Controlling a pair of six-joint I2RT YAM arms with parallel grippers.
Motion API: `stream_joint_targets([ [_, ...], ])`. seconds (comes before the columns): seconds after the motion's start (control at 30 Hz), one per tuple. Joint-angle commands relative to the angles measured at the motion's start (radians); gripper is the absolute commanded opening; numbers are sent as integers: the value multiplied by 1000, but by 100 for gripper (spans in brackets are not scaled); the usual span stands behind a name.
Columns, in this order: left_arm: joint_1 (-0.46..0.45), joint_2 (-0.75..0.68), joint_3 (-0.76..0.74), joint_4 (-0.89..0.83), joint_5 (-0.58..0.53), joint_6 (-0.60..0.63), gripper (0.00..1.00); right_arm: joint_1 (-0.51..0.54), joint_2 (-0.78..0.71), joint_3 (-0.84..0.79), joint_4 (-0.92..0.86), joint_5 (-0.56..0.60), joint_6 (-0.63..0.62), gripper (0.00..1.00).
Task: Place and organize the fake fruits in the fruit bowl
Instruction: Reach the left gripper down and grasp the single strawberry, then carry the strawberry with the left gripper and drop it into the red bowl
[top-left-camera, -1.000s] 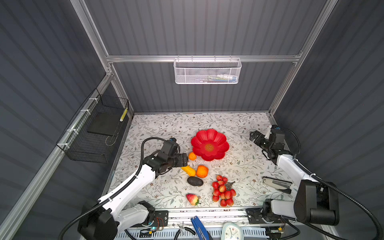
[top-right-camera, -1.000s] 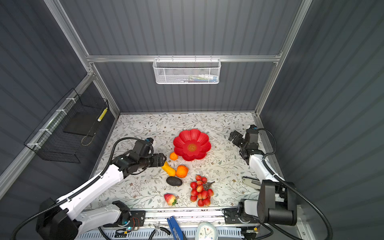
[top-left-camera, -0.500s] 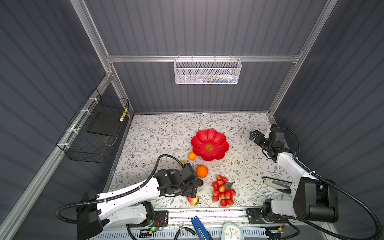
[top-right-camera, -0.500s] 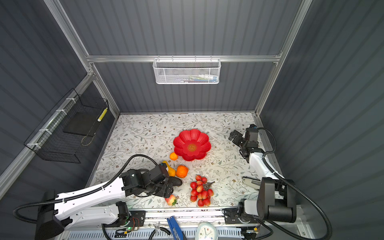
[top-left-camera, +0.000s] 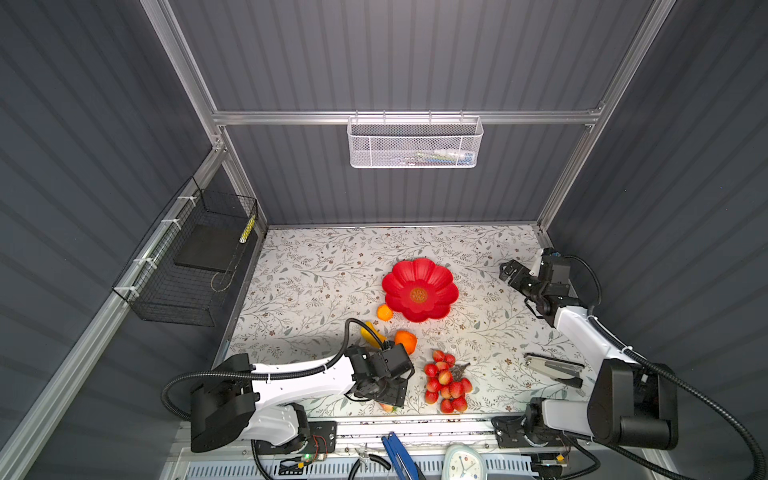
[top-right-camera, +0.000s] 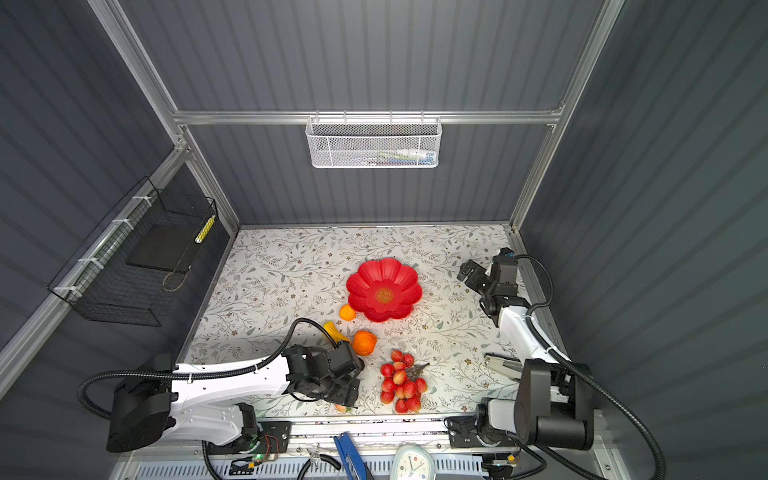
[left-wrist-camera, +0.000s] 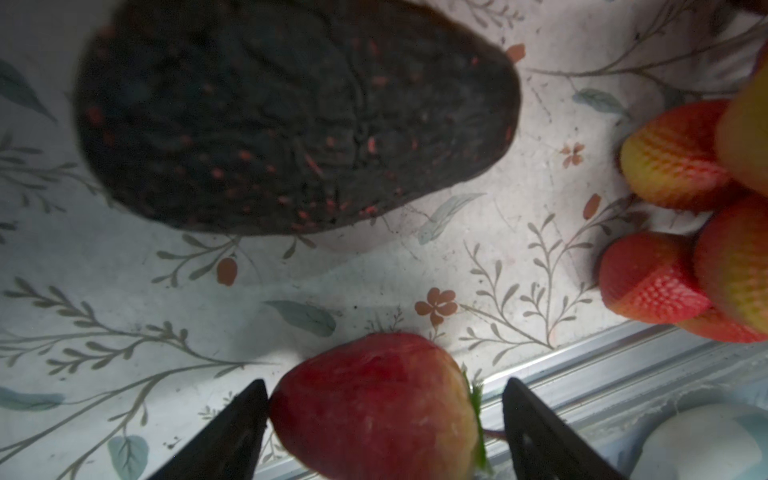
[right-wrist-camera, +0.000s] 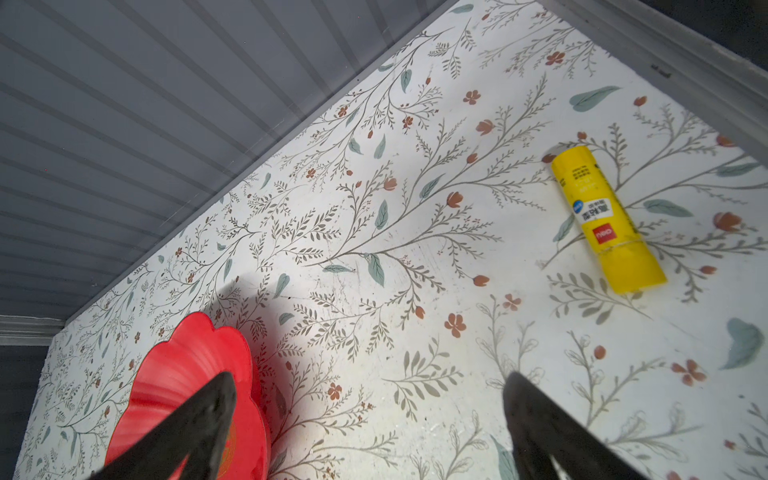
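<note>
My left gripper (top-left-camera: 390, 395) hangs low at the table's front edge, open. In the left wrist view the red-pink pointed fruit (left-wrist-camera: 374, 403) lies between its fingers; one finger (left-wrist-camera: 245, 411) touches it, the other stands just off its green leaf. The dark oval (left-wrist-camera: 291, 116) lies close beyond it, hidden under the gripper in both top views. The berry bunch (top-left-camera: 445, 384) is to its right. The larger orange (top-left-camera: 407, 340), gourd (top-left-camera: 370, 332) and small orange (top-left-camera: 384, 312) lie before the red fruit bowl (top-left-camera: 436, 278), which holds nothing. My right gripper (top-left-camera: 508, 272) hovers open right of the bowl (right-wrist-camera: 178, 374).
A yellow tube (right-wrist-camera: 606, 220) lies on the table beyond the right gripper. A grey stapler (top-left-camera: 552, 368) sits at the front right. The metal front rail (left-wrist-camera: 582, 374) runs just in front of the pointed fruit. A white mesh basket (top-left-camera: 415, 143) and a black wire basket (top-left-camera: 187, 266) hang on the walls.
My left arm has swung from beside the small orange back to the front edge and come down around the red-pink pointed fruit. The right arm has stayed still.
</note>
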Motion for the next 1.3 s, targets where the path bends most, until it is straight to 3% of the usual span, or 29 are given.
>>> stream_joint_targets([
  [0.0,-6,44,-6,2,37,-11,85,4,-2,-9,3,-5,-4,99],
  [0.07,-6,56,1,-8,31,-6,79,4,6,-8,8,-10,-1,99],
  [0.3,-4,50,47,-36,-11,11,41,4,22,0,17,-12,8,99],
  [0.47,20,7,217,-141,-110,102,41,5,22,5,16,-11,10,99],
  [0.67,239,68,481,-124,-147,425,44,4,17,24,0,-20,1,99],
  [0.8,341,270,702,-48,-172,619,45,4,-13,19,-24,-30,0,99],
  [0.9,404,435,839,17,-138,695,45,4,-57,-2,-43,-28,-3,99],
  [1.07,494,684,1015,77,-58,727,45,4,-138,-42,-86,-13,-20,99],
  [1.27,508,894,1169,67,-87,740,47,4,-191,-56,-150,-4,-46,99],
])
